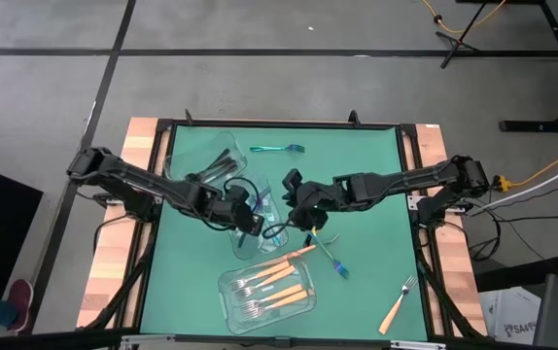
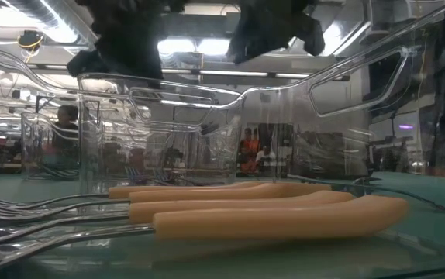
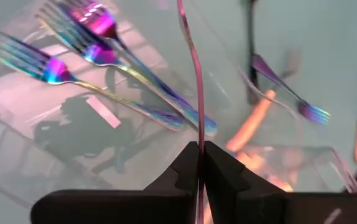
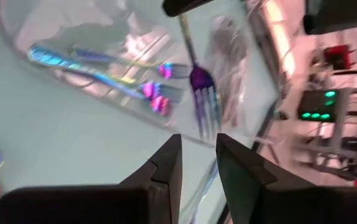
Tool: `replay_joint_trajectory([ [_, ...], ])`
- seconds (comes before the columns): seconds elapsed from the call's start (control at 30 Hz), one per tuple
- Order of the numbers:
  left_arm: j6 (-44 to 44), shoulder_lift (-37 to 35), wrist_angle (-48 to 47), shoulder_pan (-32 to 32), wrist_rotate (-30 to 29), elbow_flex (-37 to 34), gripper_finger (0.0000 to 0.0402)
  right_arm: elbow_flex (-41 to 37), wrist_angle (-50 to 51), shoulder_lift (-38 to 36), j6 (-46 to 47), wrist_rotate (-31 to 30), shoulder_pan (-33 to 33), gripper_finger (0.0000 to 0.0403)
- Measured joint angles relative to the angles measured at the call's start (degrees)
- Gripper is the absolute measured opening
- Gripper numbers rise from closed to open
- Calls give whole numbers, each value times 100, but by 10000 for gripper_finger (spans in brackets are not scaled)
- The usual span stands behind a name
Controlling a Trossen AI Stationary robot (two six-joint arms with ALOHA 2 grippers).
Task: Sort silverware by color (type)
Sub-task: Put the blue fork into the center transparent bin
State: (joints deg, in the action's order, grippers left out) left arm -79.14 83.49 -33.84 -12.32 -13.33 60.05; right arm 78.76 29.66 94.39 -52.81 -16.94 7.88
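My left gripper (image 3: 198,152) is shut on an iridescent fork (image 4: 203,93) above the middle clear container (image 1: 243,248), which holds other iridescent forks (image 3: 73,56). My right gripper (image 4: 198,158) stands open just to the right of it, over the mat, with nothing between its fingers. Orange-handled forks (image 2: 269,213) lie in the near container (image 1: 230,301). Black forks lie in the far-left container (image 1: 187,160). Loose on the mat are a teal fork (image 1: 277,149), an iridescent fork (image 1: 332,255) and an orange-handled fork (image 1: 398,306). My left gripper pinches the fork's slim handle (image 3: 198,140) between its two fingers. It comes slanting down from the table's left. The handle runs straight out past the fingertips, with the purple tines (image 4: 206,106) at the far end. The fork is lifted clear over the middle container.
The three clear containers crowd the mat's left and middle. The two arms meet closely at the centre. One more orange-handled fork (image 1: 294,255) lies at the near container's far rim. Bare green mat (image 1: 366,165) shows at the far right.
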Motion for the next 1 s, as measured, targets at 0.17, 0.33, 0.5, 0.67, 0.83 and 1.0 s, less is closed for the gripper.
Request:
replay_joint_trajectory([
  [0.17,-463,264,-1,67,-120,0,15,0,401,0,308,-6,0,92],
  [0.33,-919,514,-24,82,-124,0,15,0,779,0,634,-1,0,92],
  [0.5,-1289,752,-73,83,-123,0,15,0,1032,0,674,1,0,92],
  [0.67,-1529,964,-77,129,-118,0,15,0,1085,0,674,1,-2,92],
  [0.83,-1545,1215,-35,238,-75,0,15,0,1085,0,674,2,-1,92],
  [1.0,-1525,1424,-3,361,-73,0,15,0,1087,0,673,1,-2,92],
])
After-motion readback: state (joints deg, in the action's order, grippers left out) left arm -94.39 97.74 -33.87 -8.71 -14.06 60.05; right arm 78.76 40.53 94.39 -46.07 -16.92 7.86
